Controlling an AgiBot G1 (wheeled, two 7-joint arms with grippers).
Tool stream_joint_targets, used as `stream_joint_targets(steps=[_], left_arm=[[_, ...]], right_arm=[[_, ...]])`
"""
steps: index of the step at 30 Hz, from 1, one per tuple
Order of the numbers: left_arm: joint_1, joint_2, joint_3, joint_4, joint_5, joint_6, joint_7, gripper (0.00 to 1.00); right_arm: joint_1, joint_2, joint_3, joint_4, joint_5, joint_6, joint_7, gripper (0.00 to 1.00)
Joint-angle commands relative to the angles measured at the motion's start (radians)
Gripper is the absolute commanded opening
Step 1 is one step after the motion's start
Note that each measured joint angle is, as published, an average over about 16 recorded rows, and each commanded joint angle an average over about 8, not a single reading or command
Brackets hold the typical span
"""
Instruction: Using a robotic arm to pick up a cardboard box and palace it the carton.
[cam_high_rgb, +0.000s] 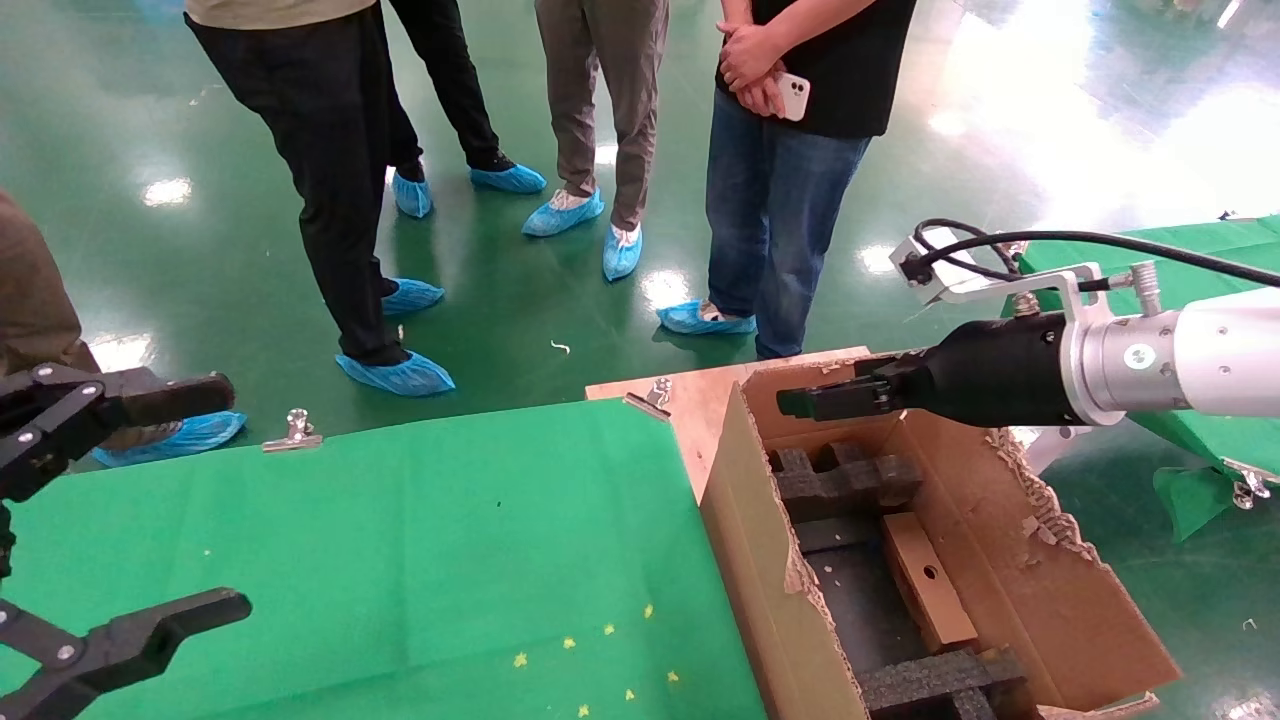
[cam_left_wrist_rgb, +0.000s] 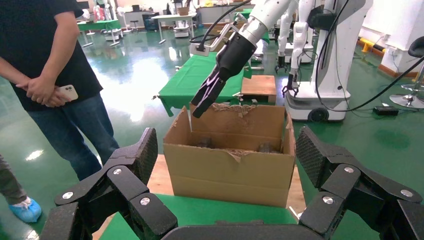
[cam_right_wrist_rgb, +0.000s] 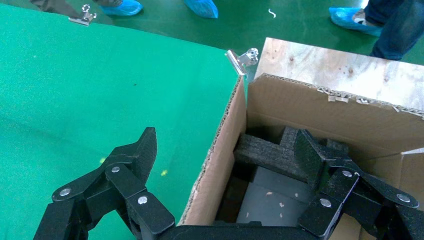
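Observation:
The small cardboard box (cam_high_rgb: 926, 582), brown with a round hole, lies inside the carton (cam_high_rgb: 1040, 590) along its right wall, between black foam inserts (cam_high_rgb: 848, 478). The right arm reaches in from the right; its gripper (cam_high_rgb: 812, 400) hovers open and empty over the carton's far end. In the right wrist view this gripper (cam_right_wrist_rgb: 227, 150) straddles the carton's left wall (cam_right_wrist_rgb: 220, 160), one finger over the green cloth, the other over the foam. My left gripper (cam_high_rgb: 215, 500) stays at the table's left edge, open and empty, facing the carton (cam_left_wrist_rgb: 232, 162).
A green cloth (cam_high_rgb: 400, 560) clipped down with metal clips (cam_high_rgb: 296, 430) covers the table left of the carton. The carton stands on a plywood board (cam_high_rgb: 700, 395). Several people in blue shoe covers stand beyond the table (cam_high_rgb: 780, 200). A second green table (cam_high_rgb: 1200, 250) sits at the right.

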Motion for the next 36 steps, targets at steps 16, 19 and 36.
stream_joint_targets(steps=[16,19,36], left_arm=[[0.0,0.0,0.0,0.0,0.0,0.0,0.0,1.0],[0.0,0.0,0.0,0.0,0.0,0.0,0.0,1.0],[0.0,0.0,0.0,0.0,0.0,0.0,0.0,1.0]], right_arm=[[-0.179,-0.058,0.261,-0.011,0.119,-0.138,-0.24,1.0],[-0.219,-0.071,0.32,-0.013,0.146,-0.169,-0.294,1.0],[-0.442,-0.141,0.651,-0.026,0.304,-0.348,-0.602,1.0]])
